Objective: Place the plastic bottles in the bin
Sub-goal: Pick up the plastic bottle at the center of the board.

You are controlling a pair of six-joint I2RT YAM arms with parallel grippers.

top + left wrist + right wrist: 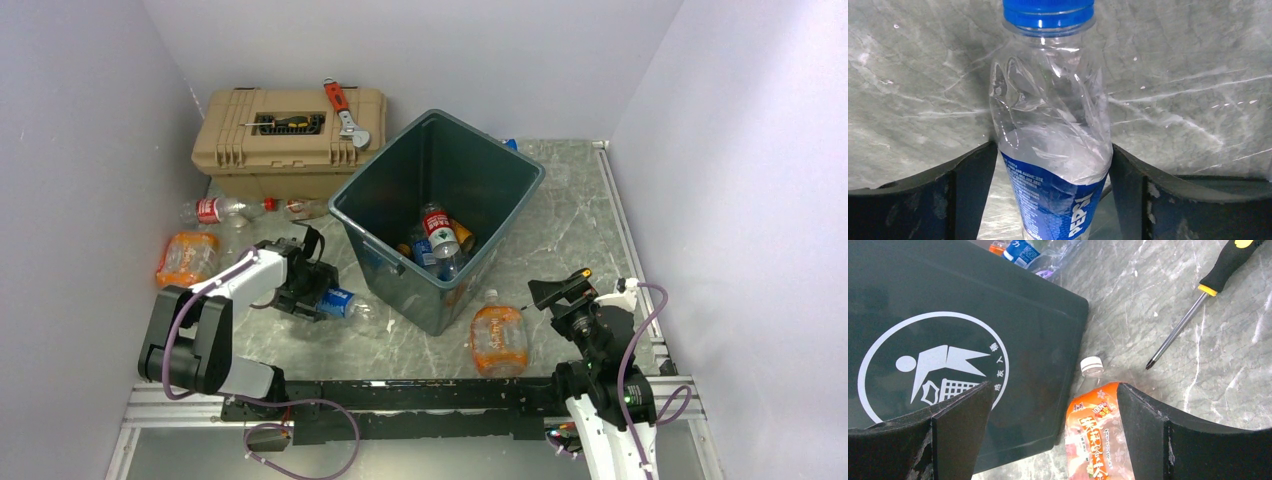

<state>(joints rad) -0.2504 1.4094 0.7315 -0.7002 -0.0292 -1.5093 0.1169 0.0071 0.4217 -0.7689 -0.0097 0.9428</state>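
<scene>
The dark green-grey bin (370, 190) stands at the table's middle with several bottles (438, 238) inside. My left gripper (312, 291) is low to the left of the bin. In the left wrist view the gripper (1054, 150) is closing on a crushed clear Pepsi bottle (1050, 115) with a blue cap; both fingers (968, 190) touch its sides. My right gripper (558, 294) is open and empty. In the right wrist view it (1055, 390) hangs above an orange-labelled bottle (1095, 435) with a white cap, which lies by the bin's wall (923, 300); the bottle also shows in the top view (497, 338).
A tan toolbox (290, 150) stands at the back left with a red wrench (345, 108) and a screwdriver (290, 122) on it. A red-labelled bottle (214, 209) and an orange-labelled bottle (187, 258) lie at the left. Another screwdriver (1193, 305) lies on the table near my right gripper.
</scene>
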